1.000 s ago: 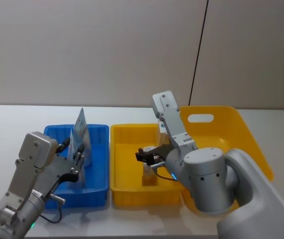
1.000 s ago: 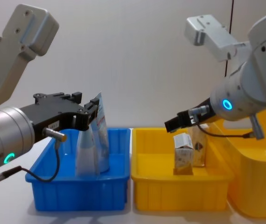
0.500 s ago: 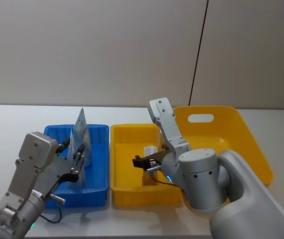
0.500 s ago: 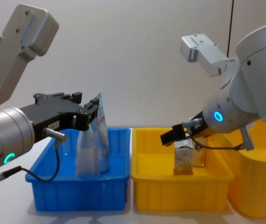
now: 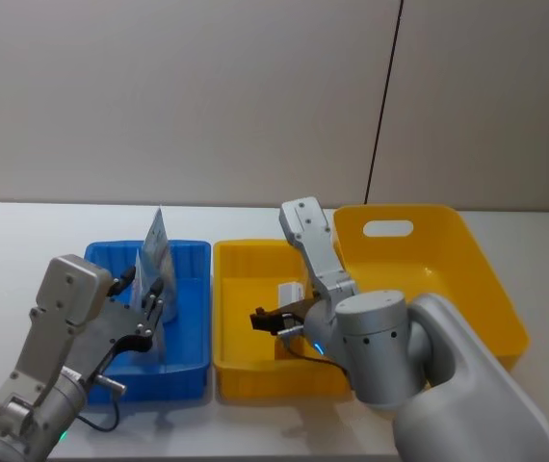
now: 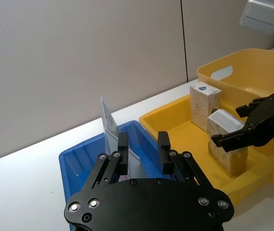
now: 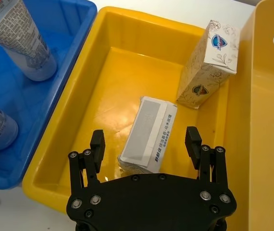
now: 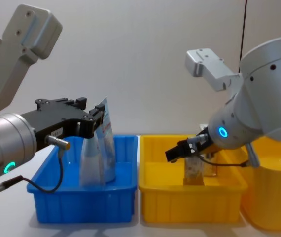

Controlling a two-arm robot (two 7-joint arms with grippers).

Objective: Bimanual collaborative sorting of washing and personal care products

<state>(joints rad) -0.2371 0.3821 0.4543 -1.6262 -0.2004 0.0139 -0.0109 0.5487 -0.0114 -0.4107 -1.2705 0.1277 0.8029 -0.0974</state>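
Note:
Two pale-blue tubes stand in the blue bin (image 5: 186,248). My left gripper (image 6: 143,150) is part open at the nearer tube (image 8: 90,165), not gripping it. The other tube (image 5: 156,234) rises just behind, its flat crimped end up. My right gripper (image 7: 145,139) hangs open over the small yellow bin (image 7: 69,120), straddling a tan-and-white carton (image 7: 149,131) without touching it. A second carton (image 7: 208,62) stands upright toward the bin's far right corner.
A large yellow basket (image 5: 448,274) with a handle slot sits right of the small yellow bin. The bins stand side by side on a white table (image 5: 24,241) in front of a plain wall. My right arm's bulky elbow (image 5: 380,346) looms over the bin's front edge.
My right gripper has moved left and lower across the small yellow bin, staying open. The left gripper and both tubes have not moved.

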